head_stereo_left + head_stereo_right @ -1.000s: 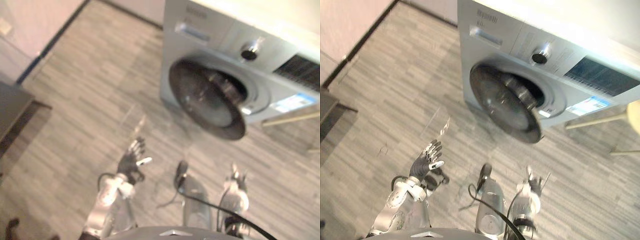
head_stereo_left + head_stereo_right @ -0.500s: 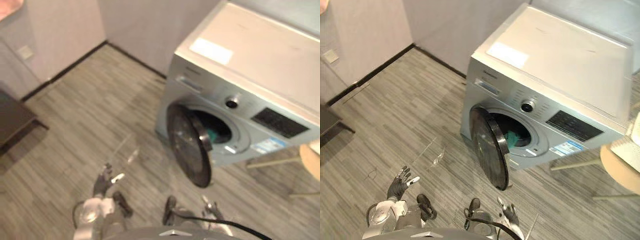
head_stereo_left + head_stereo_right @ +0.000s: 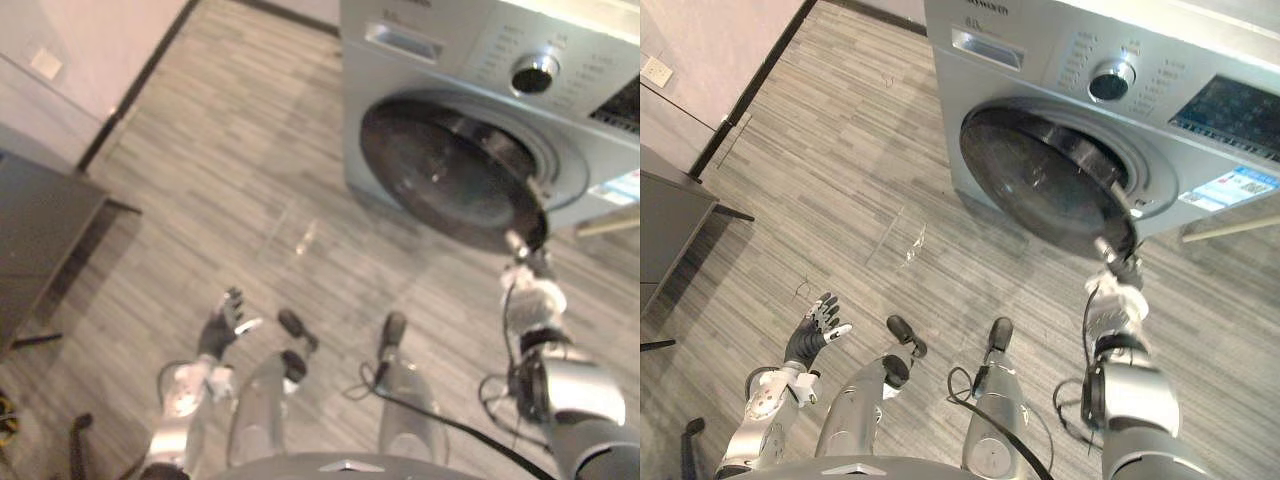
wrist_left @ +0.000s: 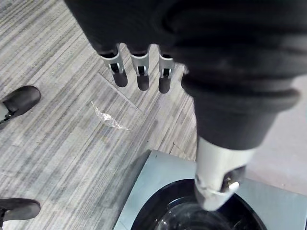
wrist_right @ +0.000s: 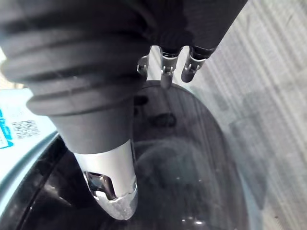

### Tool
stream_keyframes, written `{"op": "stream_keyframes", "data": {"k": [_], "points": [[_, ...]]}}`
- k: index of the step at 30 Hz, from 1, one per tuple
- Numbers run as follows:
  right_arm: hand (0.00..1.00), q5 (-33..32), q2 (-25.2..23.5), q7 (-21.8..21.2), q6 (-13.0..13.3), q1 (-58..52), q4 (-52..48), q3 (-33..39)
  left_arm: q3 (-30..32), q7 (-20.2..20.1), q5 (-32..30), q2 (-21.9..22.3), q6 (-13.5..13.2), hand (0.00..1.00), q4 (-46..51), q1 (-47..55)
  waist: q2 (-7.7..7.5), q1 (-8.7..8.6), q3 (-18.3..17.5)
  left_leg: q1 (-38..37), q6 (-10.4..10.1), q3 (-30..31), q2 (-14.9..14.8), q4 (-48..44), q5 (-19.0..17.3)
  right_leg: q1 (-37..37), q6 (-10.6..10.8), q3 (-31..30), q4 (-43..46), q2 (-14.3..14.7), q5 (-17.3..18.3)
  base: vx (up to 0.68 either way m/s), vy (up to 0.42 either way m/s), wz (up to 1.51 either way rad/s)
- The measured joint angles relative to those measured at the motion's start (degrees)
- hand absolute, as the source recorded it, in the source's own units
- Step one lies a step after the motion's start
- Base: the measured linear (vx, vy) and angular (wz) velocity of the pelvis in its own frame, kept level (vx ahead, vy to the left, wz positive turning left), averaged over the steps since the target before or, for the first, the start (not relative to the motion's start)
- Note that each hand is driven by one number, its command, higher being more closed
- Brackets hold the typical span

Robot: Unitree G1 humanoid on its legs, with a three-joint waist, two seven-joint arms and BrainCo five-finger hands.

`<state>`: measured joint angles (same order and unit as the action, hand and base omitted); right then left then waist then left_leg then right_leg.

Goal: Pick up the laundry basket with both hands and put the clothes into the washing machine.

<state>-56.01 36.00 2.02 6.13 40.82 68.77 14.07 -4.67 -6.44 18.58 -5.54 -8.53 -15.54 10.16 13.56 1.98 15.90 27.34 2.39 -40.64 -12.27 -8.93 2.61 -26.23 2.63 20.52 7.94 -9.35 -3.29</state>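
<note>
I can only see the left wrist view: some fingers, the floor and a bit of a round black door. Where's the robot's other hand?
Observer: The right hand is up at the lower rim of the washing machine door.
Operator: Is it grabbing something?
Observer: No. In its own wrist view its fingers look straight, close by the door's glass, holding nothing.
Operator: Is the door shut tight?
Observer: No, it's well open. Its rim stands far out from the front of the washing machine.
</note>
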Motion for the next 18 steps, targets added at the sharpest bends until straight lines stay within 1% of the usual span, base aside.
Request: {"op": "stream_keyframes", "data": {"k": [1, 2, 3, 5, 6, 7, 8, 9, 10, 11, 12, 13, 15, 17, 18], "points": [[0.00, 0.0, 1.2, 0.0, -0.1, 1.4, 0.1, 0.2, 0.0, 0.1, 0.6, 0.0, 0.0, 0.00, 0.3, 0.0, 0.75, 0.02, 0.3, 0.2, 0.1, 0.1, 0.0, 0.9, 1.1, -0.1, -0.3, 0.7, -0.7, 0.2, -0.8, -0.05, -0.081, 0.00], [0.00, 0.1, 3.5, 0.0, -0.1, 4.2, 0.2, 0.2, -0.1, 0.1, 1.5, 0.0, -0.3, 0.00, 1.0, 0.1, 2.06, 0.34, 0.4, 0.8, 0.4, 0.2, 0.0, 2.4, 2.9, -1.0, -0.4, 1.1, -1.1, 0.6, -1.7, -0.03, -0.084, 0.01], [0.00, 0.1, 4.8, 0.2, -0.1, 6.8, 0.3, 0.7, 0.0, 0.3, 1.8, 0.0, -0.6, 0.00, 1.3, 0.2, 2.80, 0.87, 0.3, 1.6, 0.3, 0.0, 0.1, 3.5, 3.9, -2.2, -0.7, 1.3, -1.1, 0.9, -2.0, -0.03, -0.083, -0.05], [0.00, -0.2, 7.4, 1.1, -0.5, 11.3, 3.1, 0.7, 0.1, 0.8, 2.6, 0.0, -0.8, 0.00, 1.3, 0.2, 3.81, 1.16, 0.4, 2.1, 0.5, -0.2, 0.8, 7.0, 7.1, -4.2, -1.0, 1.7, -0.9, 1.3, -2.6, -0.02, -0.074, -0.06], [0.00, -0.4, 8.7, 0.9, -0.6, 12.4, 4.0, 0.3, 0.0, 0.8, 2.6, 0.0, -0.8, 0.00, 1.4, 0.2, 4.23, 1.16, 0.4, 2.5, 1.4, -0.2, 1.0, 8.6, 8.5, -5.1, -1.1, 2.1, -0.6, 1.5, -2.8, -0.02, -0.060, 0.00], [0.00, -0.5, 9.7, 0.9, -0.9, 13.5, 4.1, -0.2, 0.1, 0.8, 2.6, 0.0, -1.0, 0.00, 1.4, 0.2, 4.26, 1.30, 0.5, 2.9, 1.6, -0.3, 1.2, 9.2, 9.0, -5.8, -1.2, 2.0, -0.3, 1.4, -2.8, -0.02, -0.037, 0.00], [0.00, -1.3, 11.2, 1.8, -2.8, 15.5, 5.1, -1.2, 0.4, 0.9, 2.6, 0.0, -1.0, 0.00, 1.3, 0.3, 4.29, 1.40, 0.5, 3.9, 2.0, -0.4, 1.4, 10.0, 9.7, -7.2, -1.6, 2.0, -0.2, 1.5, -3.3, -0.03, -0.017, -0.04], [0.00, -2.7, 12.5, 1.9, -3.5, 16.9, 6.1, -3.0, 0.7, 0.9, 2.6, 0.0, -1.0, 0.00, 1.3, 0.3, 4.32, 1.41, 0.6, 5.0, 2.1, -0.7, 1.4, 10.5, 10.0, -8.4, -1.5, 2.0, -0.2, 1.5, -3.4, -0.03, -0.005, -0.03], [0.00, -3.2, 13.2, 1.9, -3.7, 17.5, 6.3, -4.0, 0.9, 0.9, 2.6, 0.0, -1.0, 0.00, 1.3, 0.3, 4.31, 1.50, 0.6, 5.5, 2.1, -0.9, 1.5, 10.6, 10.1, -9.1, -1.4, 2.0, -0.2, 1.4, -3.6, -0.03, 0.017, -0.07], [0.00, -4.9, 14.3, 2.6, -3.9, 19.4, 6.5, -5.4, 2.0, 0.9, 2.6, 0.1, -1.0, 0.00, 1.2, 0.4, 4.34, 1.64, 0.8, 6.2, 2.3, -1.7, 1.8, 11.4, 10.7, -10.3, -1.4, 1.6, -0.3, 1.3, -4.1, -0.03, 0.036, -0.14], [0.00, -7.3, 15.6, 2.7, -3.1, 21.4, 6.3, -6.4, 3.3, 1.0, 2.7, 0.2, -1.0, 0.00, 1.3, 0.4, 4.65, 1.69, 1.4, 6.7, 2.3, -2.1, 2.0, 12.0, 10.9, -11.1, -1.5, 1.3, -0.7, 1.3, -4.5, -0.04, 0.045, -0.15], [0.00, -8.4, 15.9, 2.9, -3.0, 21.8, 6.1, -7.1, 4.1, 1.0, 2.7, 0.2, -1.0, 0.00, 1.3, 0.4, 4.65, 1.69, 1.7, 6.8, 2.2, -2.6, 2.0, 12.3, 11.0, -11.4, -1.7, 1.0, -0.8, 1.3, -4.6, -0.05, 0.052, -0.14], [0.00, -11.5, 15.7, 4.0, -1.9, 21.9, 3.6, -7.1, 6.5, 1.3, 2.9, 1.3, -1.1, 0.00, 1.3, 0.4, 5.05, 1.70, 2.2, 7.3, 2.2, -3.6, 2.0, 12.4, 11.0, -11.9, -1.4, 0.9, -1.6, 1.3, -5.1, -0.04, 0.050, -0.08], [0.00, -13.8, 15.2, 4.9, -0.4, 21.5, 0.6, -6.9, 8.2, 2.4, 3.8, 2.9, -1.1, 0.00, 1.0, 0.4, 5.11, 2.14, 2.3, 7.9, 2.2, -5.0, 2.1, 13.1, 11.0, -12.1, -0.8, 1.3, -3.5, 1.3, -5.9, -0.03, 0.073, -0.09], [0.00, -14.1, 14.8, 4.9, 1.1, 18.6, -3.6, -4.5, 9.1, 2.8, 3.8, 4.0, -1.2, 0.00, 0.8, 0.4, 5.10, 2.28, 2.4, 8.5, 2.2, -5.0, 2.1, 13.0, 11.0, -12.1, -0.6, 1.7, -4.6, 1.3, -6.8, -0.03, 0.108, 0.00]]}}
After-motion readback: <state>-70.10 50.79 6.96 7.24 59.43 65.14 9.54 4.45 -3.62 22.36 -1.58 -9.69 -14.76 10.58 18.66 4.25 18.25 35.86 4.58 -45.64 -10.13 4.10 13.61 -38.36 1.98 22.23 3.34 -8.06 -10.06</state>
